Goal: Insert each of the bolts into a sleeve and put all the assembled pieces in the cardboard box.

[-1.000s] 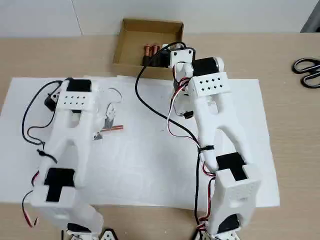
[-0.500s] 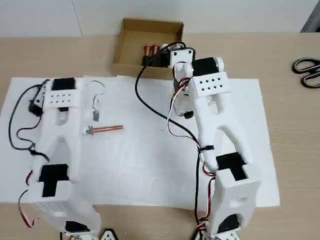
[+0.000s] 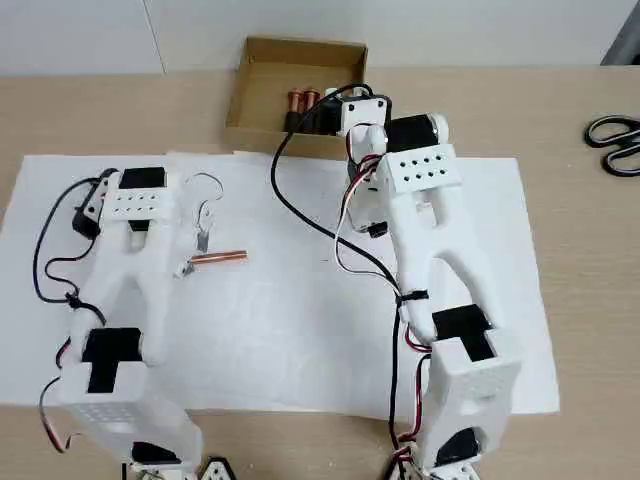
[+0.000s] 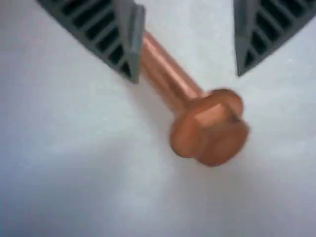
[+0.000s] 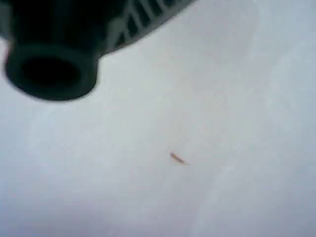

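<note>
In cardboard box (image 3: 248,92): two copper pieces (image 3: 303,100).
Left gripper (image 4: 187,66): spread open astride a loose bolt (image 4: 207,126), nothing gripped.
Right gripper (image 5: 94,22): closed on a black sleeve (image 5: 52,74).
Outstanding: that bolt, judged unsleeved.

The bolt (image 3: 220,257) lies on the paper sheet (image 3: 300,330), cardboard box (image 3: 262,90) behind.

Left arm (image 3: 130,270): extended forward over the bench, wrist tipped downward.
Left claw (image 4: 186,71): low over the bench, jaws spread apart.
Right arm (image 3: 440,250): extended farther ahead than the left, wrist turned toward the left arm's side.
Right claw (image 5: 79,24): closed around a black sleeve (image 5: 49,69), held above the bench.
</note>
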`<state>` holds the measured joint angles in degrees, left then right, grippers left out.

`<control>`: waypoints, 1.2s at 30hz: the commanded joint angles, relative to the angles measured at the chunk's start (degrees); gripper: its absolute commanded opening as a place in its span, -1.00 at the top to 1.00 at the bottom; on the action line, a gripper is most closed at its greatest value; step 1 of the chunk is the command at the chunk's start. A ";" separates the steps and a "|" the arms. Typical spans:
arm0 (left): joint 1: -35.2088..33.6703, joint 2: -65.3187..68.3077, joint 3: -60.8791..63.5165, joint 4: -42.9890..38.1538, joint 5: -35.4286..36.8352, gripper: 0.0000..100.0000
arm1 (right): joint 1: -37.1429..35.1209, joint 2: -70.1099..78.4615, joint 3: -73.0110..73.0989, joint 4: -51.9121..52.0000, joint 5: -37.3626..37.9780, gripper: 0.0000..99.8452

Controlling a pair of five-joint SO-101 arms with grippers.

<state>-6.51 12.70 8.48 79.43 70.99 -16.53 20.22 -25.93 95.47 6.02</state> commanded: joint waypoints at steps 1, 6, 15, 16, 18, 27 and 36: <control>0.00 1.67 0.57 -2.37 0.26 0.76 | -0.22 -4.00 -2.73 0.13 0.09 0.99; 0.00 7.74 -2.33 -4.66 0.26 0.76 | -0.22 -4.00 -2.73 0.13 0.09 0.99; 0.79 12.22 -2.95 -4.75 0.35 0.78 | -0.04 -4.18 -2.73 0.13 0.09 0.99; 1.05 12.22 -3.03 -4.75 0.35 0.81 | -0.13 -4.18 -2.73 0.13 0.09 0.99; 2.02 12.22 -3.65 -4.13 0.09 0.93 | -0.13 -4.18 -2.73 0.13 0.09 0.99; 5.27 12.22 -22.46 13.71 -15.38 0.99 | 0.04 -4.35 -2.73 0.13 0.09 0.99; 5.36 12.22 -38.90 21.01 -55.38 0.99 | 0.13 -4.53 -4.84 0.13 0.09 0.99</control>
<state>-1.67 25.80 -25.80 98.59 26.24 -16.44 20.22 -26.73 95.47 6.02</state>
